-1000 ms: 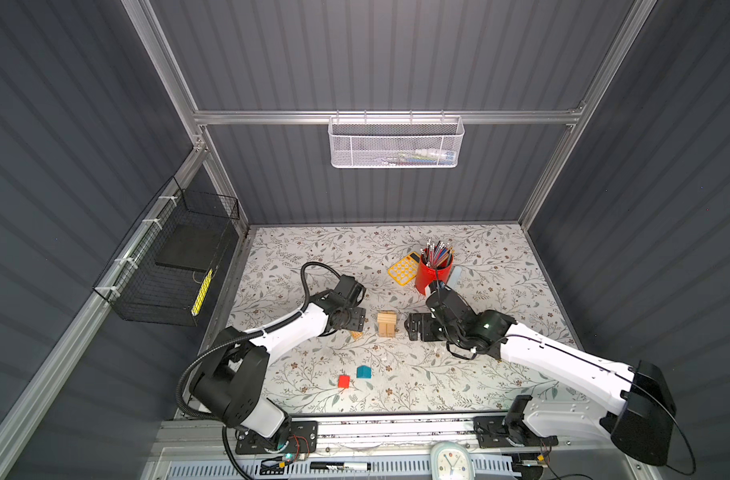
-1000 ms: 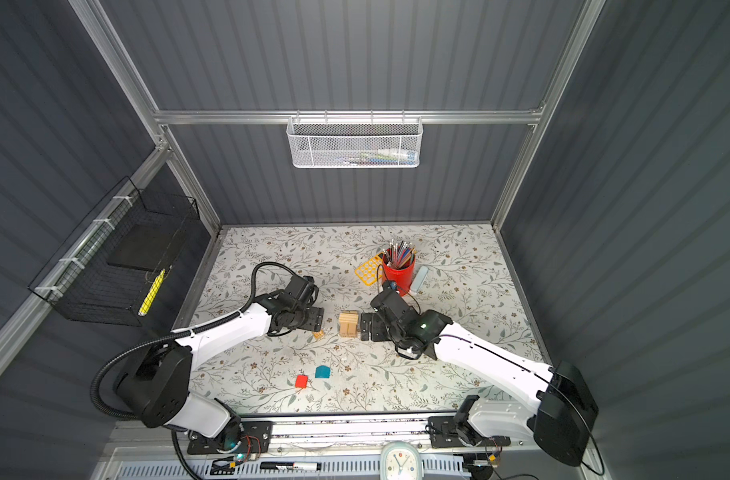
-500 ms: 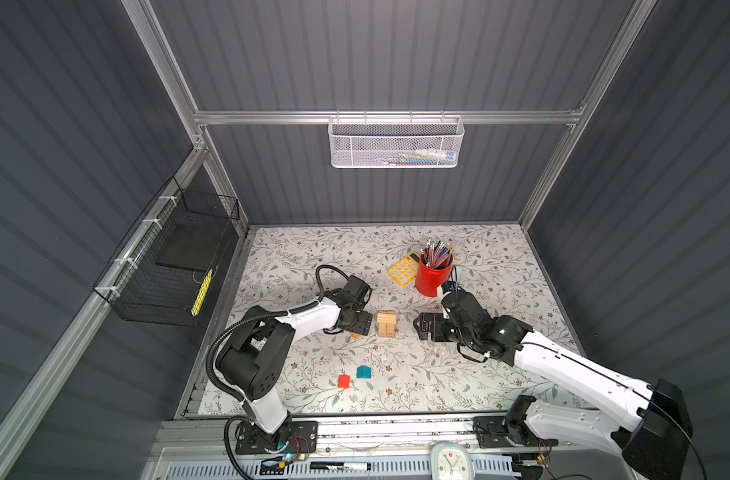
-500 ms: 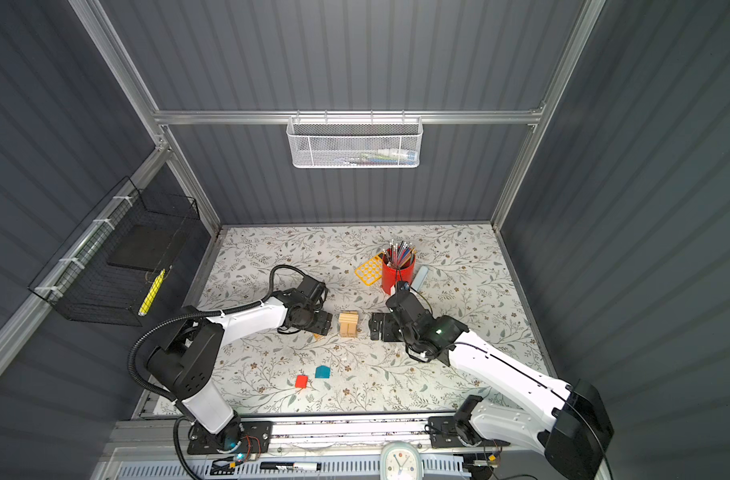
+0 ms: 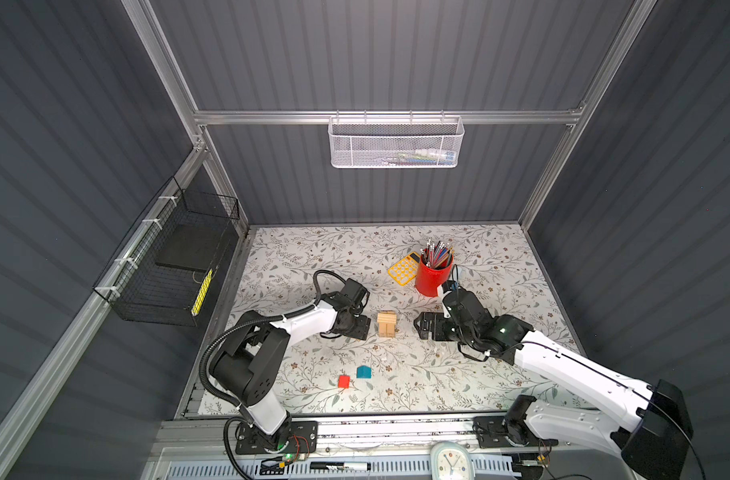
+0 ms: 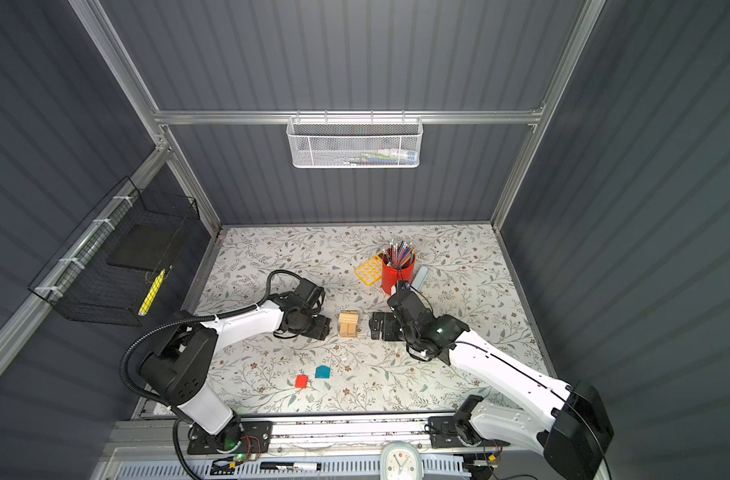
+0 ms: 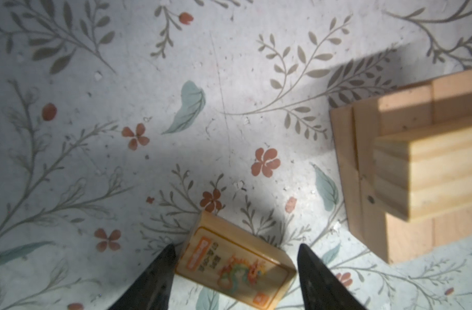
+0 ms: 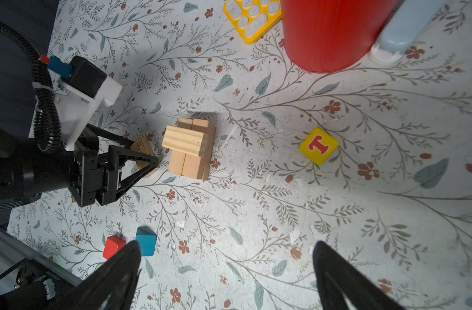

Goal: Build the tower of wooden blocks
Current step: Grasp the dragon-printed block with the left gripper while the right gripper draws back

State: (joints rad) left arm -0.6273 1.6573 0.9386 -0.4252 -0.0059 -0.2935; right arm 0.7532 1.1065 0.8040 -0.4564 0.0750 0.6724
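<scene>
- Left gripper (image 7: 235, 248) straddles a printed wooden plank (image 7: 237, 271), jaws apart, just beside the part-built wood block tower (image 5: 386, 324).
- Right gripper (image 8: 227, 244) hangs wide, empty (yellow cube (image 8: 319, 145) unstacked nearby).
- Next, likely: clamp, lift, lay it crosswise.

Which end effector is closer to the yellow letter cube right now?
Right. The right end effector hangs open close to the yellow letter cube, nothing between them; the left end effector is beyond the plank stack, straddling a small printed block.

1. Red pencil cup (image 5: 433, 277), right of centre, on the floral worktop (image 5: 309, 249).
2. Yellow calculator (image 5: 401, 270) just left of it.
3. White mesh basket (image 5: 394, 145), upper centre.
4. Black wire basket (image 5: 170, 270), left.
5. Clock (image 5: 450, 464), bottom edge.
</scene>
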